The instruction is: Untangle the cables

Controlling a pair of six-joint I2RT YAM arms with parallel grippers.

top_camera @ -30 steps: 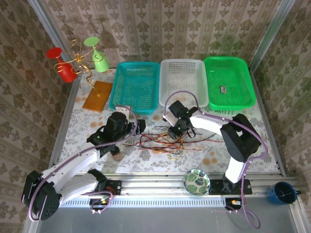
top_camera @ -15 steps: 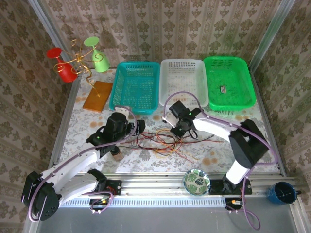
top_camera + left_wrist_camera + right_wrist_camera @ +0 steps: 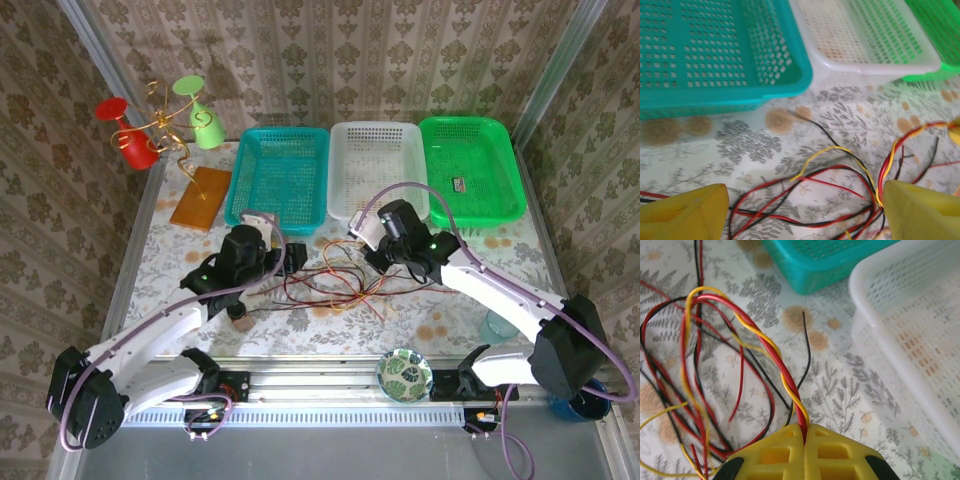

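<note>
The cables [image 3: 338,286] are red, black, yellow-orange — teal basket [image 3: 240,185], white basket [image 3: 378,127], green basket [image 3: 470,122]; tablecloth [image 3: 170,270] pale, grey-floral.

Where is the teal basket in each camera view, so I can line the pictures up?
Top external: teal basket at the table's far side, leftmost of three baskets.
Left wrist: teal basket in the upper left.
Right wrist: teal basket corner at the top edge, beyond the cables pinched in the right gripper.
Shared landmark: the white basket, directly right of it in all three.
</note>
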